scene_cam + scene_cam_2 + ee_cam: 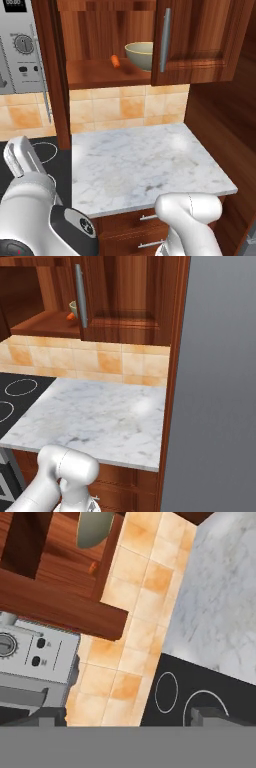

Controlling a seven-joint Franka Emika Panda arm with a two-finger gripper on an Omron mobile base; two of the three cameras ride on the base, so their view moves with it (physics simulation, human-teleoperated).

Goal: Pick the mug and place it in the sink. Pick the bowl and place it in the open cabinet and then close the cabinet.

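Note:
The olive-tan bowl (140, 54) sits upright on the inner shelf of the reddish-brown wall cabinet (200, 40). The cabinet's right door is shut and its left door (50, 75) stands open, seen edge-on. From the right base view the bowl (73, 306) peeks out behind the door handle of the cabinet (125, 301). In the hand view my gripper (130, 717) is open with nothing between its fingertips (50, 714). It is well away from the bowl (94, 529), which shows at the view's far edge. The mug and the sink are out of view.
A small orange item (115, 61) lies on the shelf beside the bowl. Below are a white marble counter (140, 165), wooden drawers (135, 225) and a black cooktop (20, 396). A silver microwave (17, 50) hangs at the left. A wooden side wall (225, 125) bounds the right.

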